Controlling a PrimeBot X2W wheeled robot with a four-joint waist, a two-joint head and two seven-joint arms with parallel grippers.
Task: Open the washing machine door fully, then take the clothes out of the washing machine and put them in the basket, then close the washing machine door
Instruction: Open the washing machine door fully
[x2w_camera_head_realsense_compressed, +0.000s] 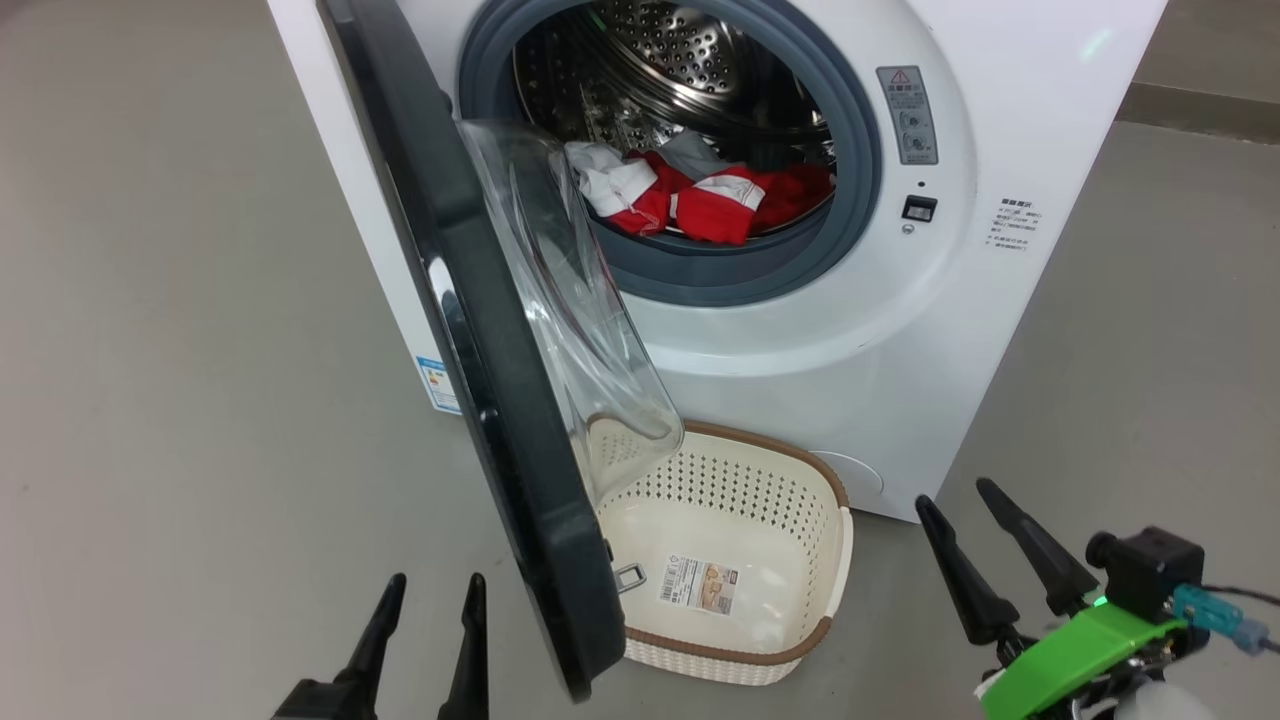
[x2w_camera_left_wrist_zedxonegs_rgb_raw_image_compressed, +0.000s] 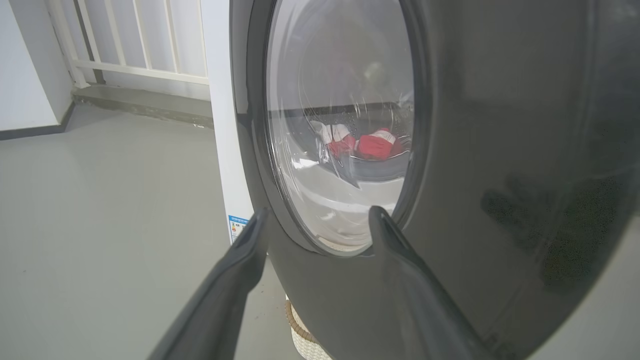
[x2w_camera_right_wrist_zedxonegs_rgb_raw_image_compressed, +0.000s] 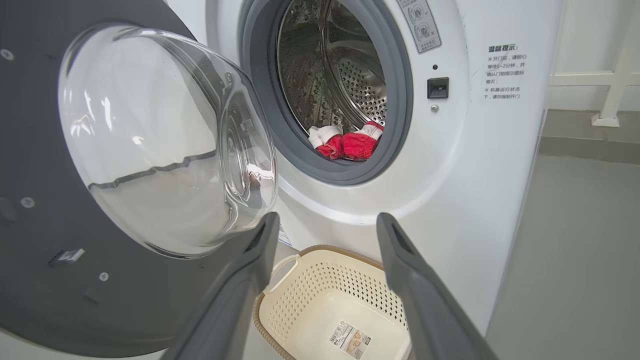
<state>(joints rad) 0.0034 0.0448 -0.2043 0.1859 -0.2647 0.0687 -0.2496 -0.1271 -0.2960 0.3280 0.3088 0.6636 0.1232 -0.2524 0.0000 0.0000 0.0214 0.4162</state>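
My left fingers (x2w_camera_head_realsense_compressed: 375, 630) and right fingers (x2w_camera_head_realsense_compressed: 960, 575) both stand apart, empty. The round glossy black-rimmed door (x2w_camera_head_realsense_compressed: 485, 400) with its clear glass bowl hangs part open, centre-left, bowl over the cream perforated plastic basket (x2w_camera_head_realsense_compressed: 745, 490). Red-and-white clothes (x2w_camera_head_realsense_compressed: 700, 200) lie top centre in the big white washing machine (x2w_camera_head_realsense_compressed: 900, 380). Reaching in now, I'd likely knock that bowl; pushing the slick rim, I could slip off.
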